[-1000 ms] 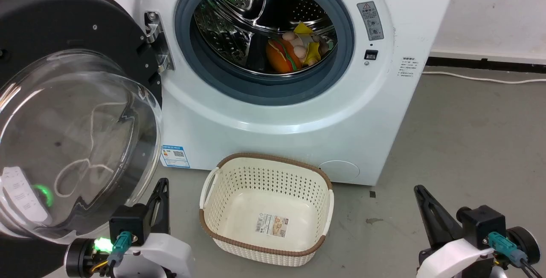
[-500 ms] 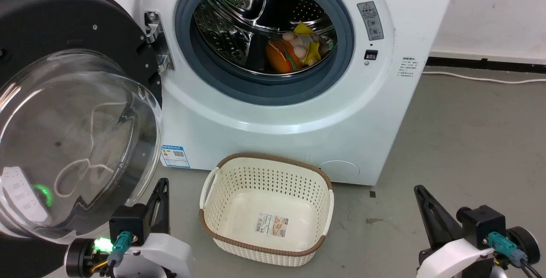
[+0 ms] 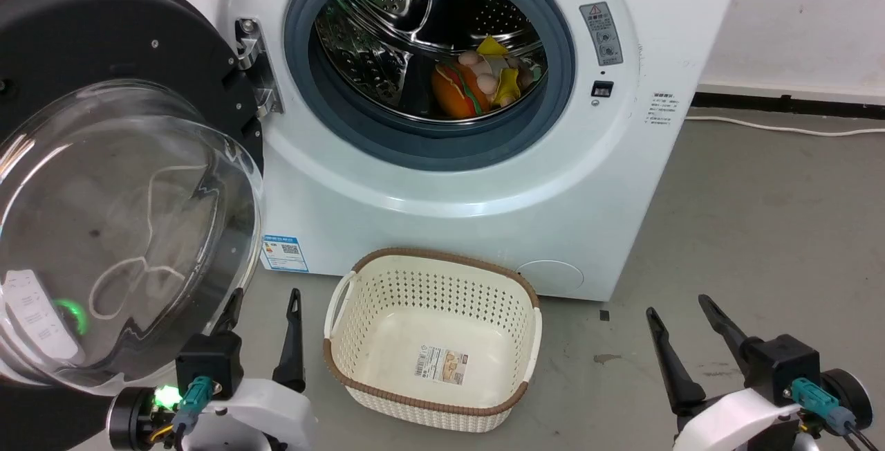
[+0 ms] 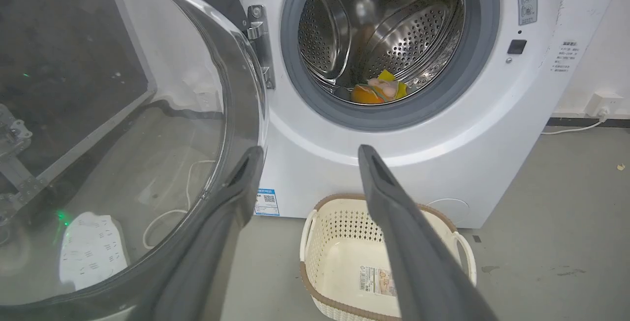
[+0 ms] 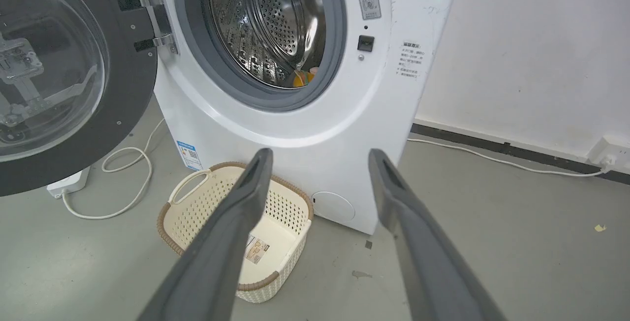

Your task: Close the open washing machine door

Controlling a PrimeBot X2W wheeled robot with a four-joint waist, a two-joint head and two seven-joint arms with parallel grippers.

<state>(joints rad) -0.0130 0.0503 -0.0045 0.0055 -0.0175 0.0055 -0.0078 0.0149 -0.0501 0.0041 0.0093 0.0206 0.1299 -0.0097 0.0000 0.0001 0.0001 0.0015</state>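
Hanging wide open: large round washing machine door (image 3: pixel 124 181), glossy black rim around a clear bulging glass bowl. It is swung out to the left of the white front-loading washing machine (image 3: pixel 449 188) on its metal hinge (image 3: pixel 252 67), inner face toward the head camera. It sits at upper left of the head view, well apart from the grey rubber-ringed steel drum mouth (image 3: pixel 429 57).

Drum mouth is uncovered. An orange burger-shaped soft toy (image 3: pixel 456 91) lies at the drum bottom with some yellow and pale bits beside it.

Left end effector (image 3: pixel 265 295): low, just below and right of the door's lower rim, two dark fingers spread apart, nothing between them. In the left wrist view one finger overlaps the edge of the glass bowl; can't tell whether it touches.

Right end effector (image 3: pixel 676 306): lower right of the head view, above the grey concrete floor (image 3: pixel 760 229), fingers also spread, holding nothing, well apart from door and machine.

Cream perforated plastic basket with brown rim (image 3: pixel 532 340) stands on the floor just in front of the machine, between the two end effectors in the head view, with a label on its bottom.

Right wrist view: white power strip (image 5: pixel 69 183) and looped white cable (image 5: pixel 133 173) on the floor under the open door.
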